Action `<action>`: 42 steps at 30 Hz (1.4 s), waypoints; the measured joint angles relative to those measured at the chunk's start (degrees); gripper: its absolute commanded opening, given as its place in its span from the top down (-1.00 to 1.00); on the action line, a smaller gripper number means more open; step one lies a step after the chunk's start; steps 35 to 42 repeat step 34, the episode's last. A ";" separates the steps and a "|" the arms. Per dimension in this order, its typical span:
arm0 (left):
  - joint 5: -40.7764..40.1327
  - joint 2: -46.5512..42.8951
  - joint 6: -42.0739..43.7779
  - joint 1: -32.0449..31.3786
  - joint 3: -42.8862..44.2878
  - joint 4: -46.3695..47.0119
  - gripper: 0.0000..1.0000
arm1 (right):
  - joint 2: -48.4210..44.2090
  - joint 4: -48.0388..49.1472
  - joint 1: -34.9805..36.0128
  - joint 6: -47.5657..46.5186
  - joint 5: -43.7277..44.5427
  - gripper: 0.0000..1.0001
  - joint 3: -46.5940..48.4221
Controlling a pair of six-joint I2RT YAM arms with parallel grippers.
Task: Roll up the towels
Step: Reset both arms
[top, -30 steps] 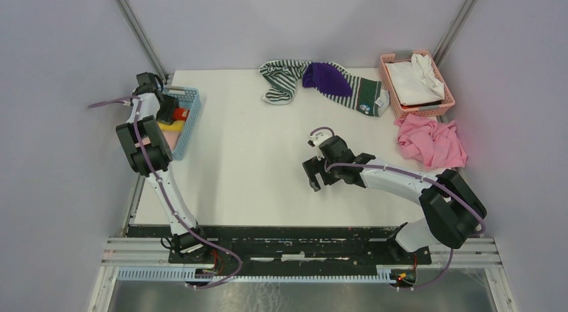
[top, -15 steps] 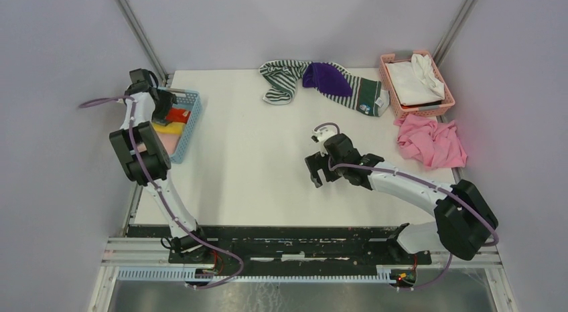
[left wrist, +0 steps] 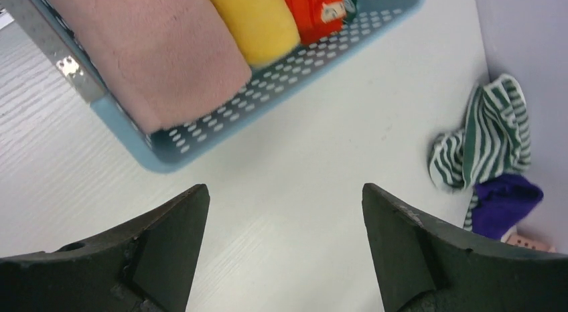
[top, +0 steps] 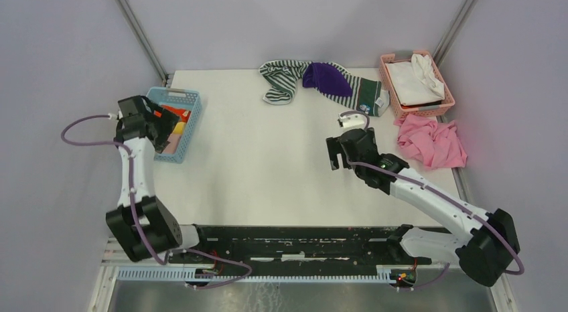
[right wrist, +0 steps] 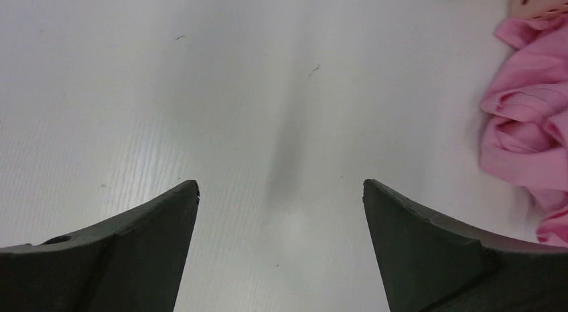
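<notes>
Three rolled towels lie in the blue basket [top: 177, 93] at the left: a pink roll [left wrist: 154, 51], a yellow roll [left wrist: 258, 21] and an orange-red roll [left wrist: 311, 14]. My left gripper [top: 161, 130] [left wrist: 284, 191] hangs open and empty over the basket's near end. At the back lie a green-and-white striped towel [top: 281, 81] [left wrist: 485, 141], a purple towel [top: 326, 78] [left wrist: 502, 201] and a dark green towel [top: 365, 98] with a tag. A crumpled pink towel [top: 432, 143] [right wrist: 529, 124] lies at the right. My right gripper [top: 338, 159] [right wrist: 280, 185] is open over bare table, left of the pink towel.
A pink basket [top: 390, 84] holding white cloths stands at the back right corner. The white table [top: 261, 165] ends at metal frame posts and grey walls on both sides. The arms' black base rail runs along the near edge.
My left gripper has opened wider and drawn back toward the near left of the basket. My right arm has swung right and farther out, closer to the pink towel.
</notes>
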 measured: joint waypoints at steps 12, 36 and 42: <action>-1.70 -29.68 12.70 -22.56 -7.69 3.52 -0.98 | -20.22 -9.88 -0.31 1.27 14.97 -1.00 3.69; -20.22 -40.50 21.07 -31.45 -18.64 6.38 -0.98 | -26.84 -10.91 -0.31 -1.05 20.09 -1.00 2.75; -20.22 -40.50 21.07 -31.45 -18.64 6.38 -0.98 | -26.84 -10.91 -0.31 -1.05 20.09 -1.00 2.75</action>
